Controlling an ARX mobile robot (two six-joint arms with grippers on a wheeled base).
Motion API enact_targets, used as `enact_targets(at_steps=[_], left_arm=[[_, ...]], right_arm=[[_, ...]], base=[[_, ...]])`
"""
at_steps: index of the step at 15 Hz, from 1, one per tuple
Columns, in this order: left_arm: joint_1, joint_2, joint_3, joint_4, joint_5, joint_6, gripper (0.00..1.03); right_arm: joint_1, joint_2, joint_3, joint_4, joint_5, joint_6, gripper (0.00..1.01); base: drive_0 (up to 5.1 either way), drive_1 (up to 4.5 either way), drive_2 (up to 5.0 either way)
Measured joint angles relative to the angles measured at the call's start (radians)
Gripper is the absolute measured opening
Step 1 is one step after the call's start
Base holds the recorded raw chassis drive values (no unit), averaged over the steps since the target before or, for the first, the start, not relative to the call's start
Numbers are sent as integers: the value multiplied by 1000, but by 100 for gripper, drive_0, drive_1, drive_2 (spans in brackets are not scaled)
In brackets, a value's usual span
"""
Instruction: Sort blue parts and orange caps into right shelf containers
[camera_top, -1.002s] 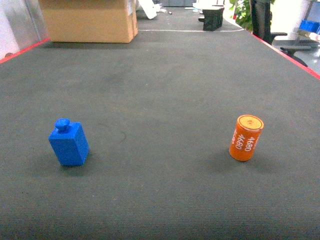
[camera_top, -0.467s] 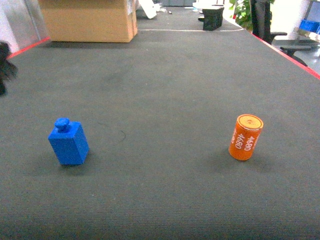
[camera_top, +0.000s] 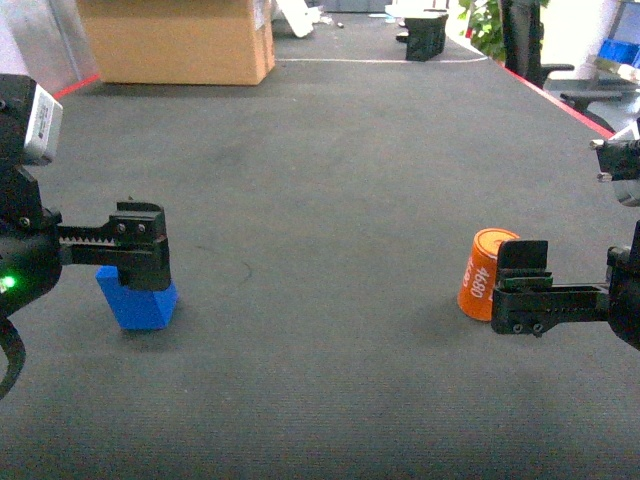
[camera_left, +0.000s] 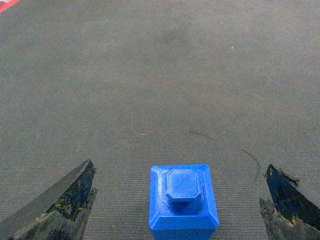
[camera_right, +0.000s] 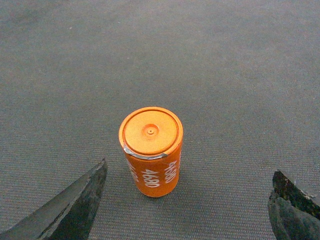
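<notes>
Hovering end effectors, fingers spread

Even, diffuse light is cast from overhead, and only soft, faint shadows are thrown on the dark mat close beside the blue part and the orange cap. The far right corner of the head view is washed out by bright glare. The far background is rendered slightly soft. In both wrist views a fine grain is seen, and the near fingertips at the lower corners are blurred.
</notes>
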Motion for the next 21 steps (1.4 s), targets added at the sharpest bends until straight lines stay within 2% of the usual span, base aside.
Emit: enact_targets(at_steps=[1,5,14,19,20,21], left_arm=[[5,78,12,18,0,-21,98],[10,139,14,40,1,-34,98],[10,264,55,58,-15,-41,98],[10,304,113,35,-11,-47,98],[12,312,125,29,-3,-51,98],[15,317,130,26,0,-52,98]], right_arm=[[-1,48,16,7,-5,10,98],[-1,118,31,11,-9,12,98],[2,233,119,-1,3,26,98],[0,288,196,-31,14,51,98],[0,294,216,-32,17,52,93],[0,296,224,-47,18,55,84]], base=[[0,0,0],[0,0,0],[0,0,0],[0,0,0],[0,0,0],[0,0,0]])
